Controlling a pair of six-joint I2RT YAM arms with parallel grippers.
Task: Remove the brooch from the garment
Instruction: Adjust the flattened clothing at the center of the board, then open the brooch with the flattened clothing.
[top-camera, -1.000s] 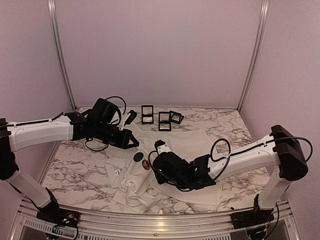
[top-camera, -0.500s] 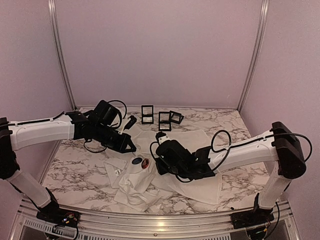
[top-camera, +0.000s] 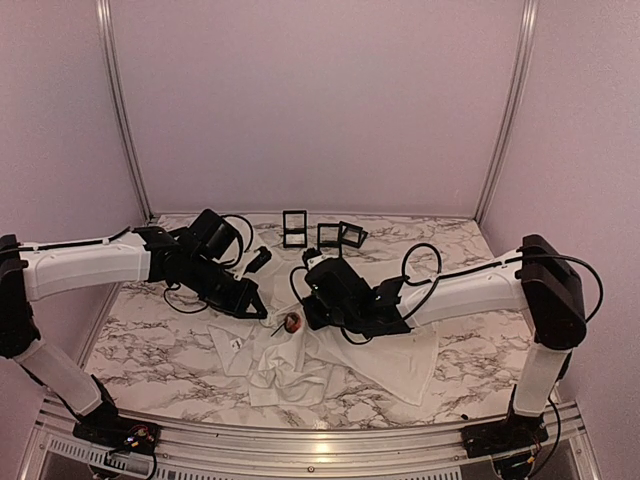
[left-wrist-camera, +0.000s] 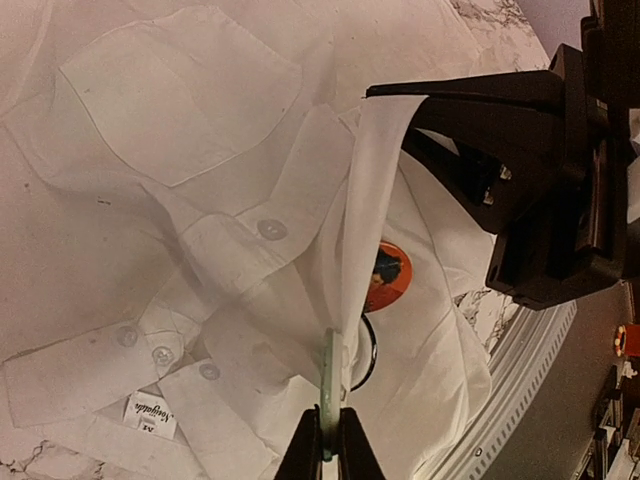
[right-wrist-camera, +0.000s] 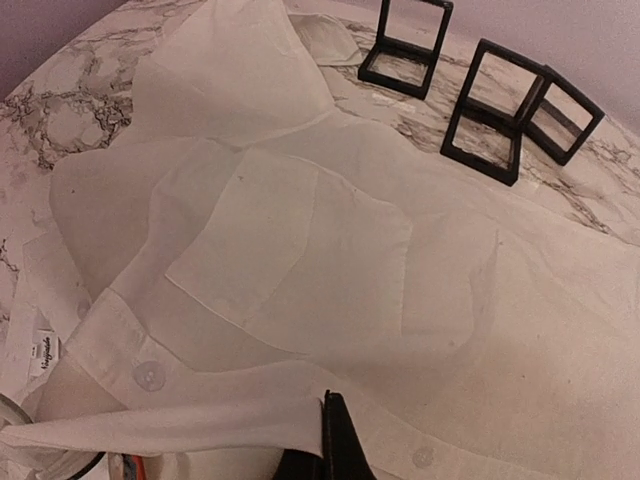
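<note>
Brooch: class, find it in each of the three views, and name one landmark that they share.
Top external: brooch at centre, on the shirt.
Left wrist: brooch right of centre, behind a lifted fold.
Right wrist: brooch, a sliver at the bottom-left edge.
Shared landmark: the shirt's label.

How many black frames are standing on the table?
3, all at the back: one frame alone on the left, two frames close together right of it. None seems hidden.

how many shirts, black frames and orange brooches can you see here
white shirt: 1
black frames: 3
orange brooch: 1
total: 5
</note>
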